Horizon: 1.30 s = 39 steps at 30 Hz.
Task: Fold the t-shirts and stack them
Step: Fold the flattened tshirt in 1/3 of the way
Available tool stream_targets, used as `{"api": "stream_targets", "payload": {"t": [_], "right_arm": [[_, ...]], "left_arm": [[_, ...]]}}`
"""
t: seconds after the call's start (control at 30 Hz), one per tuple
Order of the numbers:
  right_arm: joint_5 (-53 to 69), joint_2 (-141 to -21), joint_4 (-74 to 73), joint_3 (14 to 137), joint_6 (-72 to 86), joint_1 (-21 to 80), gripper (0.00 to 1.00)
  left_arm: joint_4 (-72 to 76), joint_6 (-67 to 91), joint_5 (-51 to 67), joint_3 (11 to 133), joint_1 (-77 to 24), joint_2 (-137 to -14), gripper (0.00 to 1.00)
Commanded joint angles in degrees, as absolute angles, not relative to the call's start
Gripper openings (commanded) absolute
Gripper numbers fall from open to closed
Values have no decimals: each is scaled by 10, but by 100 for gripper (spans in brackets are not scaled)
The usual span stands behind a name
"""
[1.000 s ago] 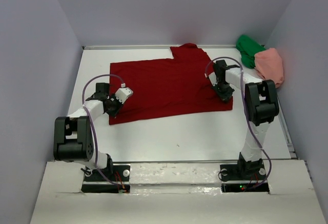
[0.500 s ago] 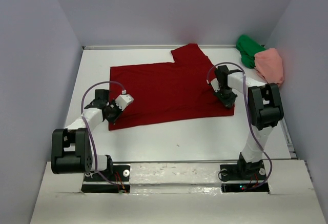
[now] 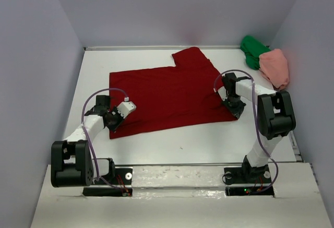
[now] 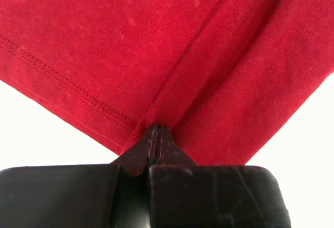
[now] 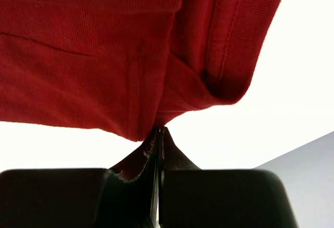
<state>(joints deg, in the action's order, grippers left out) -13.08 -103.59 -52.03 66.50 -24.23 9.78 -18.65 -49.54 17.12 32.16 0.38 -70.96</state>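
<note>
One dark red t-shirt (image 3: 167, 95) flat at centre; green t-shirt (image 3: 254, 50) and pink t-shirt (image 3: 275, 66) bunched at 2 o'clock. My left gripper (image 4: 156, 131) pinches red's 8 o'clock corner, my right gripper (image 5: 159, 133) its 4 o'clock corner.

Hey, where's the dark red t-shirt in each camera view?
Top external: dark red t-shirt spread flat at centre.
Left wrist: fills the upper frame, corner pinched in the left gripper.
Right wrist: upper left, edge pinched in the right gripper.
Shared landmark: the white table under the shirt.
</note>
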Motion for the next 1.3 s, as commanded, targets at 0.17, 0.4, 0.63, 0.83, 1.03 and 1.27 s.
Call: {"api": "stream_targets", "payload": {"t": [0.17,0.4,0.63,0.83,1.03,1.27], "right_arm": [[-134,-995,-532,653,-248,94,0],[-115,-973,-598,737,-250,94,0],[-64,-990,-614,789,-250,94,0],[-17,-1043,-577,771,-258,94,0],[45,-1070,-552,772,-278,94,0],[76,-1054,-513,751,-313,94,0]], "left_arm": [[-255,-503,168,363,4,-686,0],[-258,-487,202,442,4,-618,0],[-242,-440,189,506,3,-611,0],[-185,-399,110,470,4,-587,0],[-153,-372,62,432,4,-560,0],[-149,-352,55,427,3,-562,0]]}}
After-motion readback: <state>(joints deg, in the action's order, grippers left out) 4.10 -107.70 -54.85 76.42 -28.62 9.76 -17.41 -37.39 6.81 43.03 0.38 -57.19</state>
